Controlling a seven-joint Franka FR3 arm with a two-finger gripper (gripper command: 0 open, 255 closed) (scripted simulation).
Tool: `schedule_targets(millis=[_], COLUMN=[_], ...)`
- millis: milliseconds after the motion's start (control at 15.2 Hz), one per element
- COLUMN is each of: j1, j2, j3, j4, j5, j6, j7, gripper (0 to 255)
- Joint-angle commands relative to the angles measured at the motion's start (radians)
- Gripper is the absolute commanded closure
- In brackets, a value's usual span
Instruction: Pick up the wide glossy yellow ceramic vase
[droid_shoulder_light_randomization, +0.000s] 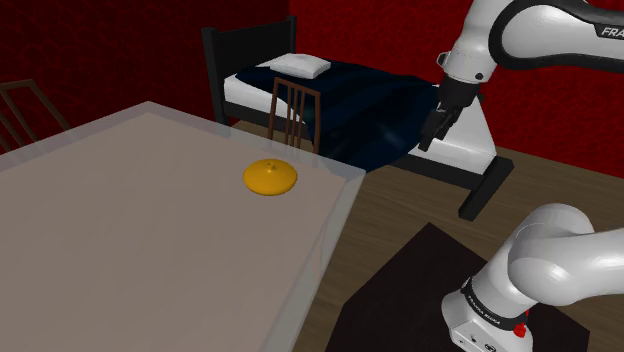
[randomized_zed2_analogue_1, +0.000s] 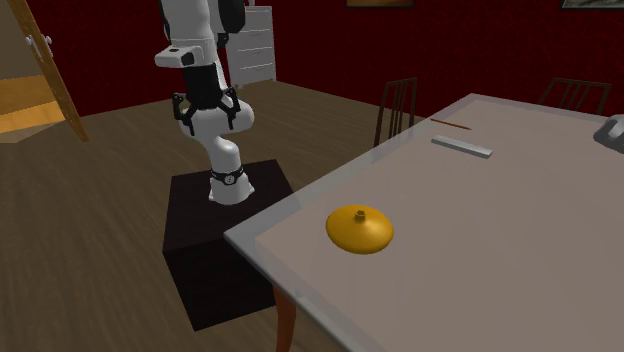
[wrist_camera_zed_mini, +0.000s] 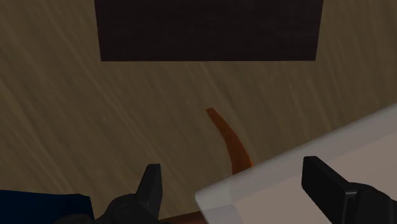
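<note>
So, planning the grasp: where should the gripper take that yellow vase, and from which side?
Probably the small neck at the top of the yellow vase, coming straight down: the body is wide, low and sloping, likely too broad for the open gripper.

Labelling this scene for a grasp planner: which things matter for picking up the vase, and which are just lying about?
Job: yellow vase, gripper (open), table.
Lying about: grey bar, chair, bed, white dresser.
</note>
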Motion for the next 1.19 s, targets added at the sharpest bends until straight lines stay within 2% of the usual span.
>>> schedule_targets(millis=[0, 594, 1122], j1=[0.000, 0.051, 0.073], j2=[0.000, 0.269, 0.544], j3=[0.000, 0.139, 0.245], j4=[0.000, 0.114, 0.302], j5=[0.000, 0.075, 0.075], j6=[0.000, 0.161, 0.253], j7=[0.000, 0.171, 0.321], gripper=[0, 0, 0])
